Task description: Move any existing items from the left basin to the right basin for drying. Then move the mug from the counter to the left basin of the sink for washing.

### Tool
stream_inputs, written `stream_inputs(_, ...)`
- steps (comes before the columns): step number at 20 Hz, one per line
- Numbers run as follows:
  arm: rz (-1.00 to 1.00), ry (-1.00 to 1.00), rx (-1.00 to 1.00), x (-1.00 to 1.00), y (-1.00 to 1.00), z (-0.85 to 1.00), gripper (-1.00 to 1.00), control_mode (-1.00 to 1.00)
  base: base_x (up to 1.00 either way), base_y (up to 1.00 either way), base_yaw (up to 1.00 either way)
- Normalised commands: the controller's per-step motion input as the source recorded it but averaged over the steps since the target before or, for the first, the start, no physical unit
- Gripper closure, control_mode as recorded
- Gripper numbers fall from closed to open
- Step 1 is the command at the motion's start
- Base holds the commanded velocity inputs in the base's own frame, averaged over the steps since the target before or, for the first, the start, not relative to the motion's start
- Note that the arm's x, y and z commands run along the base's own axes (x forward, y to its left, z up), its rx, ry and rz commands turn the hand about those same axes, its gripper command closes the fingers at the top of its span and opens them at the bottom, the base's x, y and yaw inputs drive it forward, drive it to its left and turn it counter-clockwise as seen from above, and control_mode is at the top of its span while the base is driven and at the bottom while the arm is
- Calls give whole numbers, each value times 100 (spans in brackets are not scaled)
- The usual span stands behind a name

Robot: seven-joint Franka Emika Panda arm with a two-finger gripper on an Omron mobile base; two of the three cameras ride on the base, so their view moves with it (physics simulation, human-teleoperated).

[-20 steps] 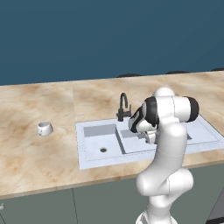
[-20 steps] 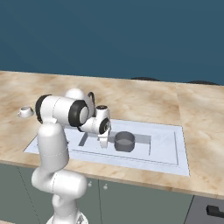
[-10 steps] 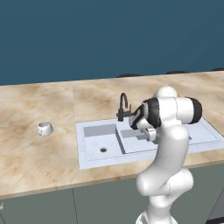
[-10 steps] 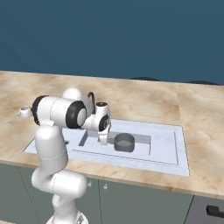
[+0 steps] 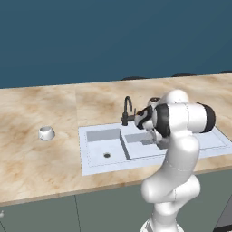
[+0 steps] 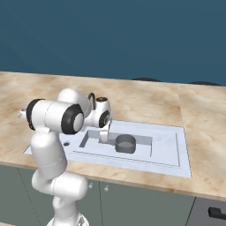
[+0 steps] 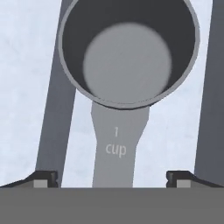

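1. Fingertips (image 7: 43, 178) stand spread wide apart at the bottom corners of the hand view, one on each side of the pan's handle (image 7: 115, 148), and nothing is pinched between them.
2. Gripper (image 6: 104, 140) points down into the right basin (image 6: 165, 148), just beside the pan (image 6: 125, 143). Whether the tips touch the basin floor cannot be told from the base views.
3. Handle: flat, straight, marked "1 cup", running toward the hand camera between the two tips without visible contact.
4. Pan: dark grey, round, low-walled, with a paler flat bottom. It sits upright on the floor of the right basin, around that basin's middle, clear of the divider.
5. Left basin (image 5: 103, 146): the smaller squarish recess, with a small round drain hole (image 5: 107, 155) in its floor.
6. Sink (image 5: 90, 167): pale blue-grey double-basin unit with a flat rim, set into the counter (image 5: 41, 163). A black curved faucet (image 5: 127, 110) stands at the back rim, near the divider between the basins.
7. Mug (image 5: 46, 132): small, white, upright on the counter, well apart from the sink on its left-hand side. In the right base view it is mostly hidden behind the arm.
8. Counter: beige marble-patterned top over grey-green cabinet fronts (image 6: 145, 201).
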Motion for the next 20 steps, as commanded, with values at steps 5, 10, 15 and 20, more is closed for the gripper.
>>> stream_inputs(5, 0, 0, 0, -3, 0, 37, -100, -100, 0, 0, 0)
stream_inputs(10, 0, -3, 0, -31, 0, 41, -100, -100, 0, 0, 0)
stream_inputs(15, 0, -11, 0, -36, 0, 36, -100, -100, 0, 0, 0)
stream_inputs(20, 4, -14, -1, -32, 0, 38, -100, -100, 0, 0, 0)
